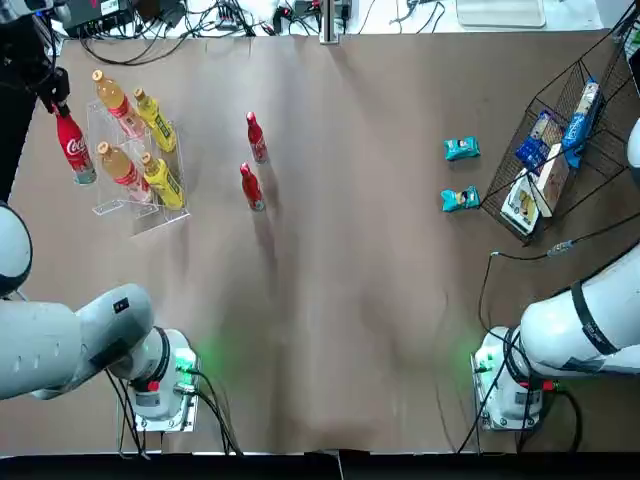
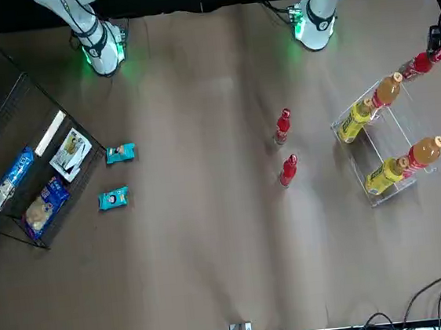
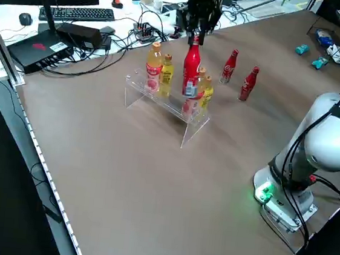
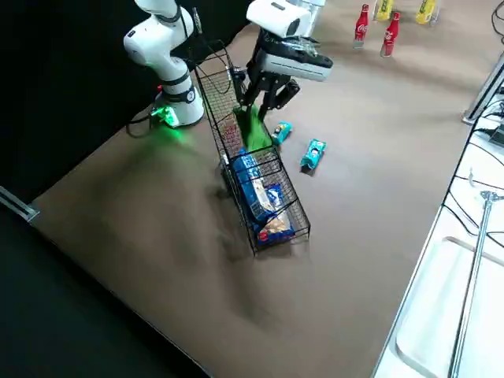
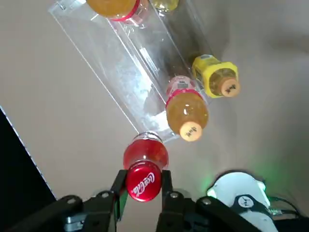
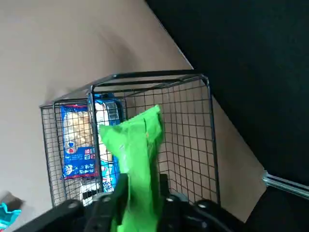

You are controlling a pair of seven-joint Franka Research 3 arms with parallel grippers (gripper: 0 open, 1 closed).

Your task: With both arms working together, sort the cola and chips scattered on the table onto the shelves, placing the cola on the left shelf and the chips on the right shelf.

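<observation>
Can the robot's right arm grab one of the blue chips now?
Probably not yet. The right fingers already hold the green chips over the basket. Once those are let go, the blue chips lie just beside the basket with nothing on top.

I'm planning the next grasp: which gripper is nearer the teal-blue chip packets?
Right: the right gripper is over the wire-mesh basket beside them; the left gripper is across by the acrylic rack.
</observation>
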